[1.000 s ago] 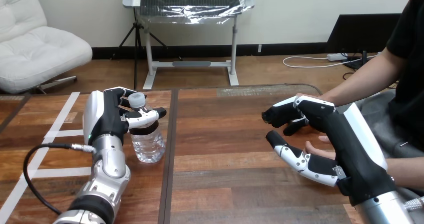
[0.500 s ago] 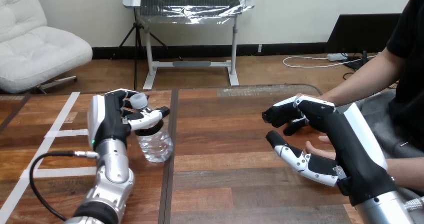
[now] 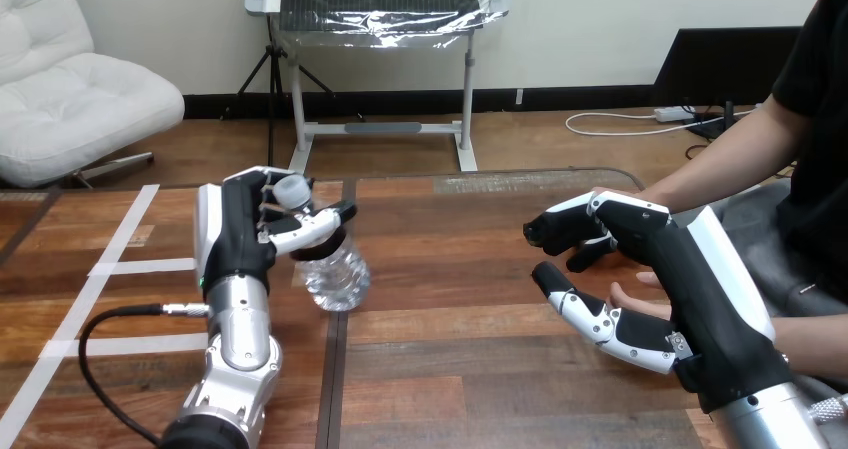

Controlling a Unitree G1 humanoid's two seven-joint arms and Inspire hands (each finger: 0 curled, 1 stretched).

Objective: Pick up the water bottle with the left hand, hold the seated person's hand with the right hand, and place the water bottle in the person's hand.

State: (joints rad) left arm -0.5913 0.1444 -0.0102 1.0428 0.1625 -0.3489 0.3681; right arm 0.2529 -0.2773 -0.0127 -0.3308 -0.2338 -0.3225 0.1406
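My left hand (image 3: 240,244) is shut on the clear water bottle (image 3: 335,274), with fingers and thumb round its neck just under the white cap. The bottle tilts, cap toward the upper left, and its base hangs just above the wooden table (image 3: 450,369) near the centre seam. At the right, my right hand (image 3: 700,279) is open around the person's hand (image 3: 628,297): curled fingers above it, thumb beneath. Only the person's fingertips show between them.
The person's other forearm (image 3: 720,159) reaches in from the upper right, down behind my right hand's fingers. White tape lines (image 3: 120,267) cross the table's left part. Bare wood lies between my two hands.
My left hand has carried the bottle to the right and a little away from me, tilting it more. My right hand and the person's hand have stayed still.
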